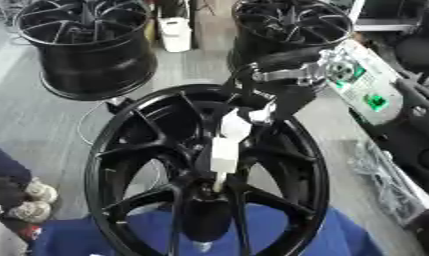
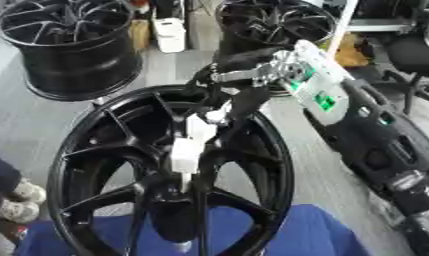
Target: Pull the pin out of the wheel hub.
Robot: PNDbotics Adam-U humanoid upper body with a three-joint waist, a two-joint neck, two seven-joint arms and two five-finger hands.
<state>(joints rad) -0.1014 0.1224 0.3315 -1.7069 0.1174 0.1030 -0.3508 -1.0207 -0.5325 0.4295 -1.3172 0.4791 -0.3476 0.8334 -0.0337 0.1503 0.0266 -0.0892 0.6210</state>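
At the centre of the black wheel hub [image 1: 209, 170], which stands on a blue cloth [image 1: 340, 235], a white pin [image 1: 224, 150] rises from the hub's middle. The right hand [image 1: 274, 107] reaches in from the upper right, its fingers [image 1: 263, 114] open beside the pin's top. Two more black wheels [image 1: 86, 45] stand on the floor behind.

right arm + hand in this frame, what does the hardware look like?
The right arm has black shells, with a white panel carrying green patches near the wrist and a silver metal bracket beside it. The right hand is black with white fingertips. No cables can be made out on the arm. The left hand is out of view.
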